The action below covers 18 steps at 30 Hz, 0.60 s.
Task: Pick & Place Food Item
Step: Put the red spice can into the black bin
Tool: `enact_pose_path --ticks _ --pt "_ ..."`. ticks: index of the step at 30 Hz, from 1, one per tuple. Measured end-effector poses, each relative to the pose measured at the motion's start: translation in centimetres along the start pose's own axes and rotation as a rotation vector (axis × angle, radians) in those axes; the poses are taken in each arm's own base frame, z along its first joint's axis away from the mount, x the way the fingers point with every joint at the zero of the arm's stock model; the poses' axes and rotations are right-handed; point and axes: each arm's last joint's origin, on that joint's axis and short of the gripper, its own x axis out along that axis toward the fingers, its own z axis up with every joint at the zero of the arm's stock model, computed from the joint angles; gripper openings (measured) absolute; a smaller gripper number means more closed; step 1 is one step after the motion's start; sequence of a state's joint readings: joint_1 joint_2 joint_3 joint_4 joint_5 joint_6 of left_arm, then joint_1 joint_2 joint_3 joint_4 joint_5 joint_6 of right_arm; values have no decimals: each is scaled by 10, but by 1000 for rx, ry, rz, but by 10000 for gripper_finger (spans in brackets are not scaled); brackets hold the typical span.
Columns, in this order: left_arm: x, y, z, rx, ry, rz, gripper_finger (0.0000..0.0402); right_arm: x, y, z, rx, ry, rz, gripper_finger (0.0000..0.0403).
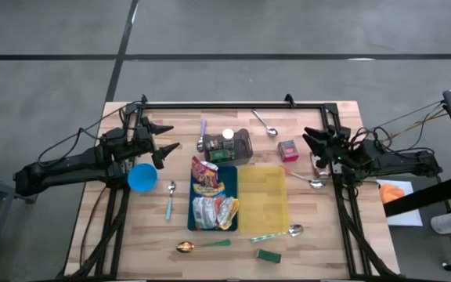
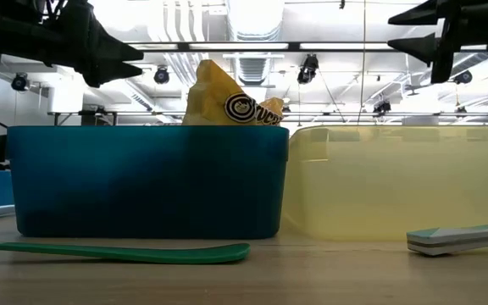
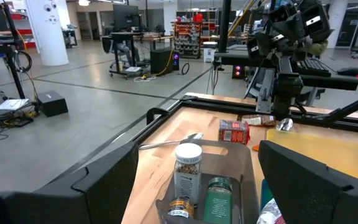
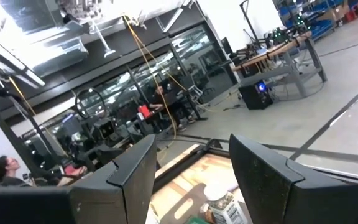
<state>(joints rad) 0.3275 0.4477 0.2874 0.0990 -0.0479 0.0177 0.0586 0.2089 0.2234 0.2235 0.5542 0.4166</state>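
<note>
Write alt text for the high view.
Two dark arms hover apart over a wooden table, left gripper and right gripper both empty. Between them, a blue bin holds snack packets beside an empty yellow bin.

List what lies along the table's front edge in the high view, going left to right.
Gold-bowled spoon with green handle → light green-handled spoon, its bowl at the right end. The small dark green block sits below that spoon's handle, so its place in the order is unclear.

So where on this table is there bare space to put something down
The yellow tray is bare inside. Bare wood also lies along the table's right side below the right gripper, and at the left edge below the blue cup. The middle is crowded: the blue bin is full of snack packets, with the jar holder just behind it.
</note>
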Motion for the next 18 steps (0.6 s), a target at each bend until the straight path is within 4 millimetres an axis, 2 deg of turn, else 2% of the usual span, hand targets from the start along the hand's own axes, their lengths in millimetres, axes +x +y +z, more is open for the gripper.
enact_pose_path --ticks 6,12,18 --pt "0 0 0 0 0 0 336 2 -2 -2 78 -27 -99 199" --pt "0 0 0 0 2 0 336 8 1 0 66 -19 -145 199" --pt "0 0 -1 -1 14 0 336 22 15 11 -55 108 -247 199"
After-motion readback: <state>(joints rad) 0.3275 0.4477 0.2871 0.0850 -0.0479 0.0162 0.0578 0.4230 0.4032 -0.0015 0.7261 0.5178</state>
